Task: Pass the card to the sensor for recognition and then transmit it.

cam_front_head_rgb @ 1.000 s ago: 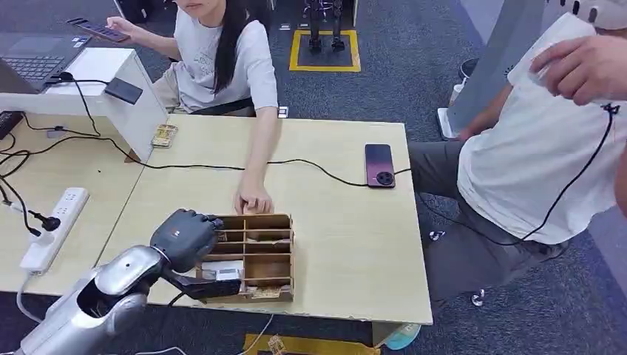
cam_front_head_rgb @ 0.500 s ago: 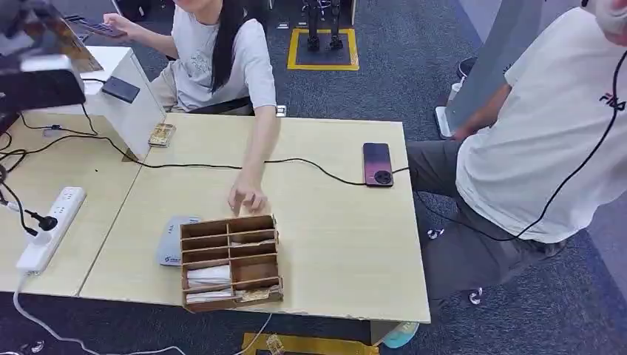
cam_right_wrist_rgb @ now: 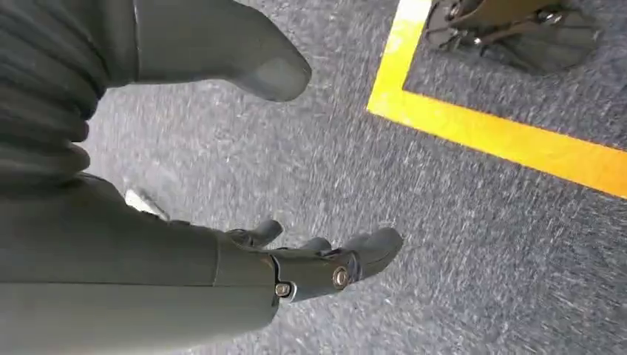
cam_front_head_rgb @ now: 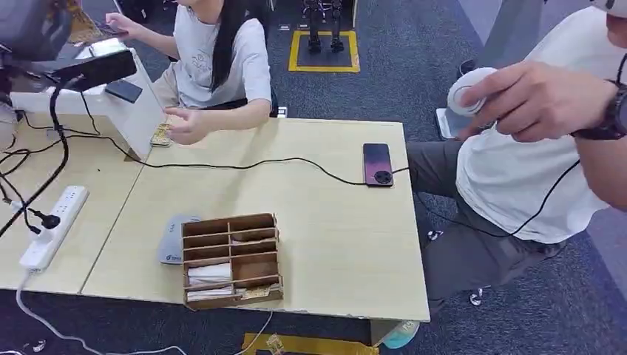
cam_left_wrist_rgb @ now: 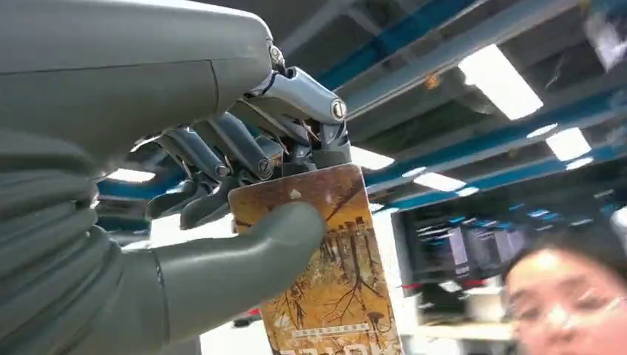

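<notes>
From the head view, your left robot hand (cam_front_head_rgb: 29, 26) has risen off the wooden card box (cam_front_head_rgb: 231, 259) on the bench (cam_front_head_rgb: 347, 244) to eleven o'clock, so the card is probably heading to the sensor. At the left wrist, thumb and fingers clamp the card (cam_left_wrist_rgb: 322, 266). At the right wrist, your right robot hand (cam_right_wrist_rgb: 244, 244) hangs slack, fingers apart.

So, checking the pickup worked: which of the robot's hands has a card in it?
The left hand: it pinches an orange card with a tree print between thumb and fingers. The right hand hangs over the grey carpet, holding nothing.
</notes>
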You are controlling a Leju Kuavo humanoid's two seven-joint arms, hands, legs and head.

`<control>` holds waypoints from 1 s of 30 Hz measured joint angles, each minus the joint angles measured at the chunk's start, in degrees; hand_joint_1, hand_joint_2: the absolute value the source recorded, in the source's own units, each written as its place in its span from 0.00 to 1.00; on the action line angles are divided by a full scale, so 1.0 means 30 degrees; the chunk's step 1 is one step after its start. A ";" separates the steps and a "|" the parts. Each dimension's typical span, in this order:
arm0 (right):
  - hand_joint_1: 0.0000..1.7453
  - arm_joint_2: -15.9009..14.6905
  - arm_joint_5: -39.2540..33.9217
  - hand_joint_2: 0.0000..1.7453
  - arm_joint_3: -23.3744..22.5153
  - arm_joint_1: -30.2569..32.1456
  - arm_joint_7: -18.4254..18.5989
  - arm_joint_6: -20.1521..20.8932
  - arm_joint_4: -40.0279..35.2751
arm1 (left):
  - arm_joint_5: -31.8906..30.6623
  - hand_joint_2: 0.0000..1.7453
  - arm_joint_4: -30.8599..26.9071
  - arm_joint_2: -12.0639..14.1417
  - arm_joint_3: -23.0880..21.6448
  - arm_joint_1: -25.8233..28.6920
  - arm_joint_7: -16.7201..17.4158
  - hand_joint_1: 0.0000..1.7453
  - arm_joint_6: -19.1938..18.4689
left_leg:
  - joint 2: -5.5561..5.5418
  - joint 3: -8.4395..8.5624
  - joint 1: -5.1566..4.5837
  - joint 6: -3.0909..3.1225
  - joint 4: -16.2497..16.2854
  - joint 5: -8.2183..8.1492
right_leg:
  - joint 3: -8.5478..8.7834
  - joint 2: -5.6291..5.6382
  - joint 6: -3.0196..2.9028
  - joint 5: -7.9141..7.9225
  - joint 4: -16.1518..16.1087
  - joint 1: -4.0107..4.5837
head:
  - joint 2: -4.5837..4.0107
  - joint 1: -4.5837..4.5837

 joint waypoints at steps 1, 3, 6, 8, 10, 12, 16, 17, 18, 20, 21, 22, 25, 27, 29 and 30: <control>0.00 0.0000 0.0147 1.00 0.0000 0.0003 0.0022 0.0007 0.0000 | -0.0893 1.00 0.0590 -0.0737 0.0266 0.0220 0.0104 1.00 0.0177 | 0.0001 -0.0002 -0.0002 0.0001 0.0004 0.0001 | 0.0000 0.0000 0.0003 0.0007 0.0000 -0.0001 | 0.0000 -0.0008; 0.00 0.0000 0.0453 1.00 0.0000 -0.0014 0.0088 0.0058 0.0000 | -0.2729 1.00 0.1741 -0.1924 0.0907 0.0563 0.0425 1.00 0.0666 | -0.0007 -0.0005 -0.0004 0.0002 0.0008 0.0001 | -0.0001 -0.0002 0.0003 0.0008 -0.0001 -0.0002 | 0.0000 -0.0001; 0.00 0.0000 0.0915 1.00 0.0000 -0.0046 0.0335 0.0231 0.0000 | -0.5451 1.00 0.3291 -0.4100 0.2066 0.1011 0.1015 1.00 0.1429 | -0.0015 -0.0013 -0.0007 0.0004 0.0009 -0.0001 | -0.0002 -0.0003 0.0003 0.0007 -0.0003 -0.0004 | 0.0000 0.0000; 0.00 0.0000 0.0991 1.00 0.0000 -0.0046 0.0350 0.0277 0.0000 | -0.6692 1.00 0.4031 -0.5211 0.2893 0.1301 0.1225 1.00 0.1524 | -0.0013 -0.0020 -0.0007 0.0005 0.0008 -0.0002 | -0.0004 -0.0002 0.0003 0.0007 -0.0004 -0.0004 | 0.0000 0.0007; 0.00 0.0000 0.1217 1.00 0.0000 -0.0044 0.0343 0.0277 0.0000 | -0.7574 1.00 0.4600 -0.6100 0.3570 0.1565 0.1313 1.00 0.1553 | -0.0008 -0.0025 -0.0006 0.0007 0.0008 -0.0004 | -0.0013 -0.0001 0.0003 0.0007 -0.0005 -0.0003 | 0.0000 0.0007; 0.00 0.0000 0.1275 1.00 0.0000 -0.0044 0.0328 0.0269 0.0000 | -0.7985 1.00 0.5047 -0.6760 0.4119 0.1790 0.1298 1.00 0.1626 | -0.0007 -0.0027 -0.0005 0.0007 0.0007 -0.0005 | -0.0018 0.0002 0.0002 0.0006 -0.0004 -0.0002 | 0.0000 0.0007; 0.00 0.0000 0.1537 1.00 -0.0037 -0.0039 0.0357 0.0277 0.0000 | -0.8530 1.00 0.5679 -0.7727 0.5275 0.2276 0.0665 1.00 0.1764 | -0.0006 -0.0026 -0.0001 0.0005 0.0005 -0.0004 | -0.0024 0.0004 0.0000 0.0004 -0.0004 0.0001 | 0.0000 -0.0001; 0.00 0.0000 0.1581 1.00 -0.0051 -0.0039 0.0372 0.0284 0.0000 | -0.8633 1.00 0.5826 -0.7881 0.5518 0.2388 0.0496 1.00 0.1742 | -0.0005 -0.0026 0.0000 0.0005 0.0004 -0.0004 | -0.0027 0.0005 0.0000 0.0004 -0.0003 0.0002 | 0.0000 0.0000; 0.00 0.0000 0.1610 1.00 -0.0058 -0.0036 0.0401 0.0284 0.0000 | -0.8684 1.00 0.5941 -0.8025 0.5749 0.2529 0.0328 1.00 0.1742 | -0.0002 -0.0027 0.0001 0.0004 0.0004 -0.0003 | -0.0031 0.0008 0.0000 0.0004 -0.0003 0.0004 | 0.0000 0.0000; 0.00 0.0000 0.1617 1.00 -0.0095 -0.0026 0.0474 0.0335 0.0000 | -0.8837 1.00 0.6103 -0.8238 0.6101 0.2771 0.0001 0.00 0.1742 | 0.0001 -0.0029 0.0004 0.0003 0.0003 -0.0002 | -0.0033 0.0012 0.0000 0.0004 0.0000 0.0006 | 0.0000 0.0000; 0.00 0.0000 0.1676 1.00 -0.0117 -0.0024 0.0481 0.0335 0.0000 | -0.8851 1.00 0.6190 -0.8369 0.6298 0.2869 -0.0123 0.00 0.1742 | 0.0005 -0.0030 0.0005 0.0003 0.0003 -0.0001 | -0.0034 0.0016 0.0000 0.0004 0.0001 0.0006 | 0.0000 0.0007; 0.00 0.0000 0.1763 1.00 -0.0160 -0.0025 0.0518 0.0335 0.0000 | -0.8851 1.00 0.6270 -0.8464 0.6538 0.2972 -0.0218 0.00 0.1750 | 0.0011 -0.0030 0.0005 0.0003 0.0003 -0.0002 | -0.0034 0.0023 0.0000 0.0004 0.0003 0.0006 | 0.0000 -0.0001; 0.00 0.0000 0.1909 1.00 -0.0241 -0.0021 0.0518 0.0335 0.0000 | -0.8851 1.00 0.6335 -0.8587 0.7011 0.3317 -0.0444 0.00 0.1991 | 0.0011 -0.0034 0.0004 0.0003 0.0002 -0.0002 | -0.0033 0.0023 0.0000 0.0004 0.0004 0.0005 | -0.0007 -0.0001; 0.00 0.0000 0.1960 1.00 -0.0292 -0.0021 0.0496 0.0335 0.0000 | -0.8771 1.00 0.6299 -0.8624 0.7347 0.3684 -0.0589 0.00 0.2311 | 0.0009 -0.0045 0.0004 0.0003 -0.0001 -0.0002 | -0.0031 0.0022 0.0000 0.0004 0.0005 0.0004 | 0.0000 0.0000; 0.00 0.0000 0.2099 1.00 -0.0437 -0.0006 0.0488 0.0335 0.0000 | -0.8771 1.00 0.5853 -0.8624 0.8040 0.4386 -0.0589 0.00 0.2646 | 0.0040 -0.0043 0.0002 0.0004 -0.0004 -0.0004 | -0.0035 0.0047 -0.0001 0.0004 0.0006 0.0003 | -0.0007 -0.0001; 0.00 0.0000 0.2230 1.00 -0.0525 0.0008 0.0496 0.0335 0.0000 | -0.8778 1.00 0.5650 -0.8609 0.8470 0.4733 -0.0589 0.00 0.2741 | 0.0050 -0.0045 0.0003 0.0004 -0.0007 -0.0005 | -0.0037 0.0055 -0.0001 0.0004 0.0006 0.0003 | 0.0000 0.0007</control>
